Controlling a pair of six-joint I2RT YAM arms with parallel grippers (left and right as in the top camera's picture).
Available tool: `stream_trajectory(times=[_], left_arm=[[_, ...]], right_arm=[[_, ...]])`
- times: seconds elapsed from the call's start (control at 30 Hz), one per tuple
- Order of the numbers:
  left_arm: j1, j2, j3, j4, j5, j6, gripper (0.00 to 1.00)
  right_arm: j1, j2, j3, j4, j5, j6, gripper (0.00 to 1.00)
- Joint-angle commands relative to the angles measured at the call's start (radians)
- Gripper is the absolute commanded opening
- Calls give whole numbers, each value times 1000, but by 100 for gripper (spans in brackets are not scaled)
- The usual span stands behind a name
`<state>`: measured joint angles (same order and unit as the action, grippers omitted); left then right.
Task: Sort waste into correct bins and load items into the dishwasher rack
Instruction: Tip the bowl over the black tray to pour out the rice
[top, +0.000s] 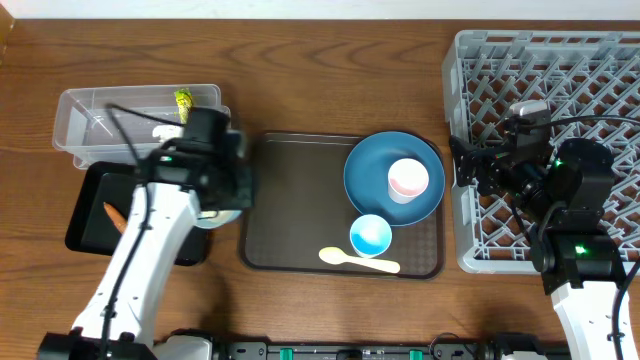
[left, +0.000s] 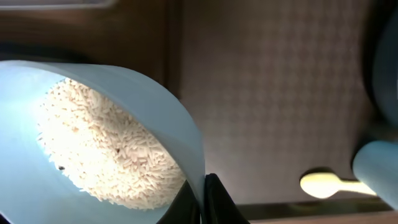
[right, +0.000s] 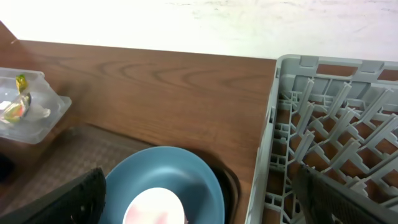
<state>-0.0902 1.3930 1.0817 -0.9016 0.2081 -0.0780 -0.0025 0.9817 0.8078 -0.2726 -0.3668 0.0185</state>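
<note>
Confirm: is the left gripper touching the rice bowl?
Touching. Left wrist view shows the left gripper closed on the bowl at its rim, a finger on each side of the wall.

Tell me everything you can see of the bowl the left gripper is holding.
A light-blue bowl, smooth and plastic-looking, holding loose white rice with a few dark specks. The left gripper is shut on its rim. From overhead it is mostly hidden under the arm, between the brown tray and the black tray.
</note>
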Motion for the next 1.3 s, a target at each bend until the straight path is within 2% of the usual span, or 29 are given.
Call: stream_trajectory(times=[0.0,0.27,0.6,0.77,1.07,1.27], left_arm=[[97,-13,10,18,113,50,6],[320,-3,8,43,309,124,6],[561,63,-33,39,694,267,6],[648,113,-33,39,840,309,6],[779,256,-33,20,993,330,6],[861,342,-33,19,1184,354,6]], right_arm=[[16,-3,25,-1,-4,3,96],[16,-3,25,0,-4,3,96],[16,-3,25,1,-4,3,96],[16,-3,25,1,-4,3,96],[16,-4,25,4,-5,3,96],[16,-8,25,4,-4,3,96]])
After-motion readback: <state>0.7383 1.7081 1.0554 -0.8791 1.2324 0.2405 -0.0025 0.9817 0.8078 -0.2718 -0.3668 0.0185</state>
